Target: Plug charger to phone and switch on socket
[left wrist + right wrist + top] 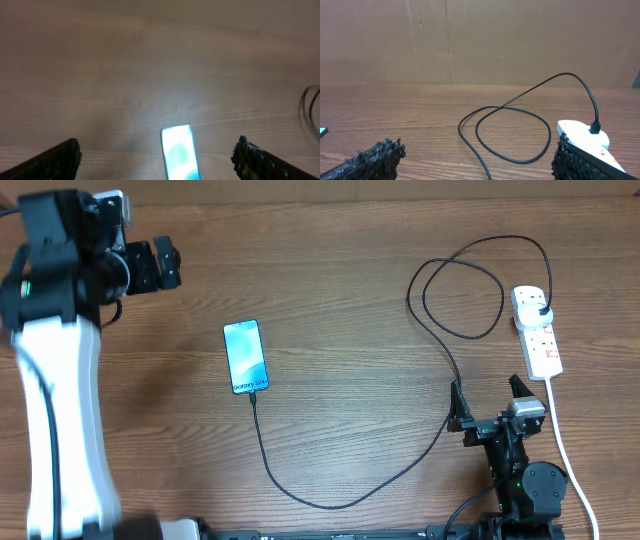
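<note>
The phone (245,357) lies screen up, lit blue-teal, left of the table's middle; it also shows in the left wrist view (180,153). The black charger cable (352,492) runs from the phone's near end, curves right and loops (512,131) up to its plug (541,311) in the white socket strip (537,333). My left gripper (165,265) is open and empty, high at the far left, apart from the phone. My right gripper (489,400) is open and empty at the near right, just left of the strip's near end (585,137).
The strip's white cord (566,455) runs from its near end toward the table's front right, beside my right arm's base. A brown wall backs the wooden table (420,110) in the right wrist view.
</note>
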Motion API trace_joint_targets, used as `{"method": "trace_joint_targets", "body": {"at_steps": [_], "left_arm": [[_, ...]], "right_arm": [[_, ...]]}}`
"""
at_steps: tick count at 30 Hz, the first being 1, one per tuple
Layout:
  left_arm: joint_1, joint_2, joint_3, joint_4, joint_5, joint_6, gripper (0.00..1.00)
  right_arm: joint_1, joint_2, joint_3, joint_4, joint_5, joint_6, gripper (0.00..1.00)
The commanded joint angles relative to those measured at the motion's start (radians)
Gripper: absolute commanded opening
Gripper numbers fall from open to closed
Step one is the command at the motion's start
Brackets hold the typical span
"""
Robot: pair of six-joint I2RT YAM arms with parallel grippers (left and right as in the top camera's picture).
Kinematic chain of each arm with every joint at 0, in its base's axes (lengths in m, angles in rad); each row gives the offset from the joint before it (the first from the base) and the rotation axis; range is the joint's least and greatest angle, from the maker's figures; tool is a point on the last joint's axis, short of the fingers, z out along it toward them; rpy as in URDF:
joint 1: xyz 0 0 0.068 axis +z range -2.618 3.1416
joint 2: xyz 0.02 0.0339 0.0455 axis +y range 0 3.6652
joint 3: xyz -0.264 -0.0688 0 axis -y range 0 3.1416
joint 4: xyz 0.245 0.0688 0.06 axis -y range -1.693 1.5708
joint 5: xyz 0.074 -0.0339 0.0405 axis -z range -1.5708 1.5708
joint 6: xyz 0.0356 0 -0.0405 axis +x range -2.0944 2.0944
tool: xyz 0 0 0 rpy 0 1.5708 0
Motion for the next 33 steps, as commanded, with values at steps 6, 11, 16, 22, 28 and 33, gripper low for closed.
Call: {"method": "trace_joint_targets", "body": {"at_steps": [6,11,16,22,28,33], "left_arm": [[-0.054,-0.421,-0.52,0.392,-0.045,0.008,1.0],[-0.085,-0.666,-0.873,0.668,-0.045,0.008,1.0],[-0.11,-0.912,-1.194,0.948,-0.046,0.008,1.0],[-0.132,-1.107,-1.437,1.131,-0.05,0.009,1.0],[-0.132,-1.263,-1.6,1.193,-0.05,0.042,1.0],[-0.137,-1.389,-1.69,1.178,-0.049,0.05,1.0]], "right_arm": [[-0.003,-0.012,-0.011,0.006,0.007,0.005,1.0],[-0.003,-0.012,-0.011,0.005,0.007,0.005,1.0],[-0.003,-0.012,-0.011,0.005,0.007,0.005,1.0],[-0.003,-0.012,-0.011,0.006,0.007,0.005,1.0],[-0.003,-0.012,-0.011,0.006,0.007,0.005,1.0],[-0.003,-0.012,-0.011,0.006,0.007,0.005,1.0]]}}
